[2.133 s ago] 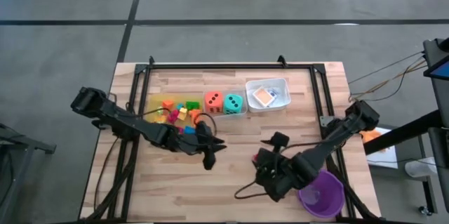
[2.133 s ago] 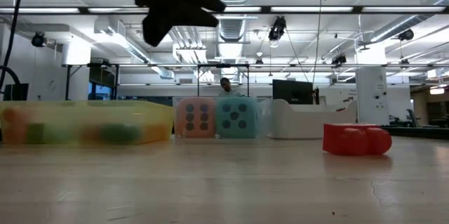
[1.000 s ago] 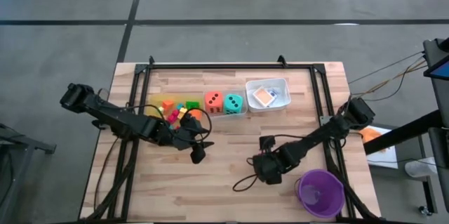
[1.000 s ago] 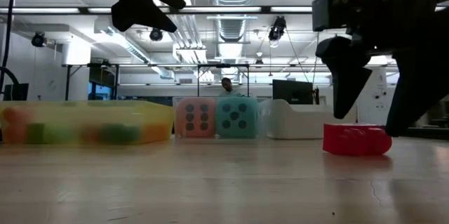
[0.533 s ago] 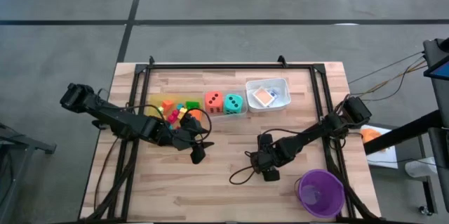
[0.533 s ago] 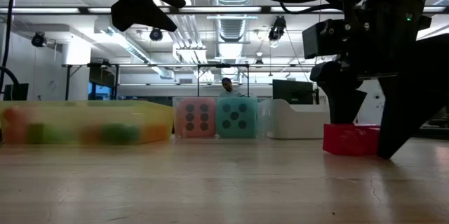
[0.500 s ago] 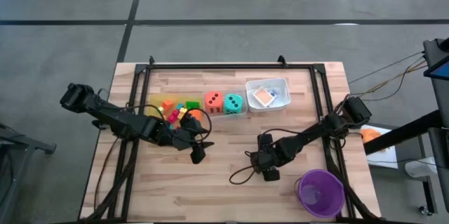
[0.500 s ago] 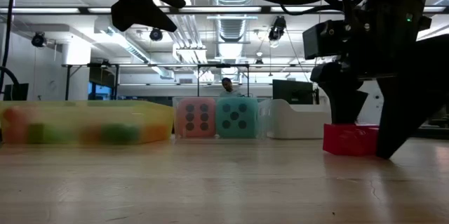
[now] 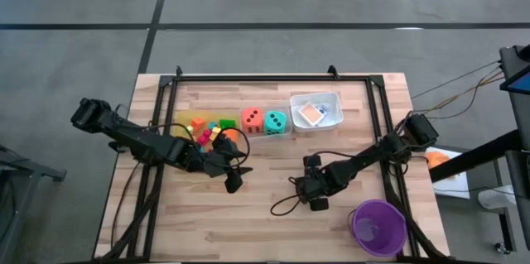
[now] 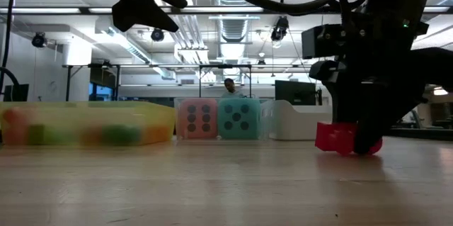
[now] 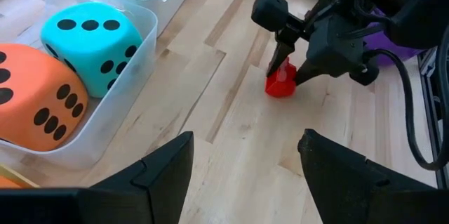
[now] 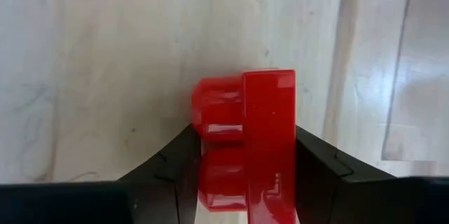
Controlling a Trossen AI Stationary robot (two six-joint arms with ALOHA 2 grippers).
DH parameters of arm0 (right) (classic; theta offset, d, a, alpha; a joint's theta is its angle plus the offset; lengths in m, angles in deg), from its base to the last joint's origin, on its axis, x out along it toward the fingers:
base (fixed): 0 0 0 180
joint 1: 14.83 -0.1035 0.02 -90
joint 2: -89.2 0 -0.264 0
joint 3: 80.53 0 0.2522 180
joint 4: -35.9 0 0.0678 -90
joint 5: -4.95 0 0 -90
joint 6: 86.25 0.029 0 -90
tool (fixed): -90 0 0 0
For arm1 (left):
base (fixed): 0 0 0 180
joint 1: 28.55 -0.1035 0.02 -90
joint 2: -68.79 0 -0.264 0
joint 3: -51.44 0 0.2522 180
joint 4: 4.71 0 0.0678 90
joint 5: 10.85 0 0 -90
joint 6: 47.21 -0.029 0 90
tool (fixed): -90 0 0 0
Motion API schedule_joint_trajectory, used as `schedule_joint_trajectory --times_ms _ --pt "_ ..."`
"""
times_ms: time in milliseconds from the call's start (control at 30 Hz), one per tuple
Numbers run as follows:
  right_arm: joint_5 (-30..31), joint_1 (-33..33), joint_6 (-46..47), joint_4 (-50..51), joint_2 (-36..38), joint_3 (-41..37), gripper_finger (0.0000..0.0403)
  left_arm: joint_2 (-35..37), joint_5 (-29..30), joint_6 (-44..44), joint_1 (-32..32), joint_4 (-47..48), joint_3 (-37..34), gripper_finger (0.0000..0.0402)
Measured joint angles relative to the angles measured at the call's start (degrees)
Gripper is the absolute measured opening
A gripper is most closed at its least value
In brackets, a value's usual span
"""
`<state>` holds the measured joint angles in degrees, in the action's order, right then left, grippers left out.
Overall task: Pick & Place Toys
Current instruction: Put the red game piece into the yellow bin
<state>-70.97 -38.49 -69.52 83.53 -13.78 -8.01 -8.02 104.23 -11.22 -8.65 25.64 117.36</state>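
The tabletop (image 9: 273, 206) is pale wood planking with a dark frame along its edges. Along its far side sit 3 trays in a row: a yellow tray (image 9: 184, 121), a clear tray (image 9: 265, 134) just beside it, and a white tray (image 9: 315, 124). A red block (image 11: 280, 84) rests on the bare wood near the middle. A purple cup (image 9: 378, 226) stands at the near right corner.

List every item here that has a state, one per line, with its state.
red block: on the table, clamped between the right gripper's fingers
right gripper: shut on the red block
left gripper: open, empty, above the table
orange die: in the clear tray
teal die: in the clear tray
purple cup: upright
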Motion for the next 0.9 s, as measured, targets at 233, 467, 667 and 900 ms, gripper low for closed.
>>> schedule_joint_trajectory --times_ms 233,467,667,900 --pt "0.63 -0.67 0.42 -0.24 0.04 1.85 0.0153 -0.02 -0.25 -1.65 0.08 0.76 0.00 0.0254" --pt "2.86 -1.26 0.16 -0.42 0.08 8.36 0.0153 -0.37 1.21 -15.62 2.27 -4.06 -0.06 0.0254" --pt "8.90 -1.72 0.79 -0.48 0.15 17.92 0.0153 -1.75 1.33 -37.14 7.93 -16.03 -2.26 0.0254" --pt "11.66 -1.96 -3.68 -0.63 -0.52 27.09 0.0153 -2.71 2.42 -43.26 11.97 -20.80 -2.91 0.0254"
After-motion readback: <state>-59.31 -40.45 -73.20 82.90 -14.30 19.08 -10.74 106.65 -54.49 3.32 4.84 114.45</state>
